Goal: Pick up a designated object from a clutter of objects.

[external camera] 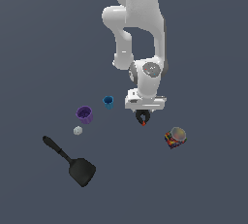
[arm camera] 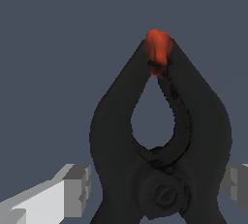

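Under the gripper (external camera: 144, 114): jaws either side of black clamp (external camera: 142, 118), not yet gripping it; lift unconfirmed. Cups, spatula, can left untouched.

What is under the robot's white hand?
The black clamp with its red tip sits under the tool, between its fingers. The clamp's handle ends are hidden from view.

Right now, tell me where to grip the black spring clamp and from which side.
Grip the black spring clamp across its wide body near the pivot, coming straight down from above. The wrist view shows one gripper finger on each side there, where the flanks are broadest; the red-orange tip narrows and would slip.
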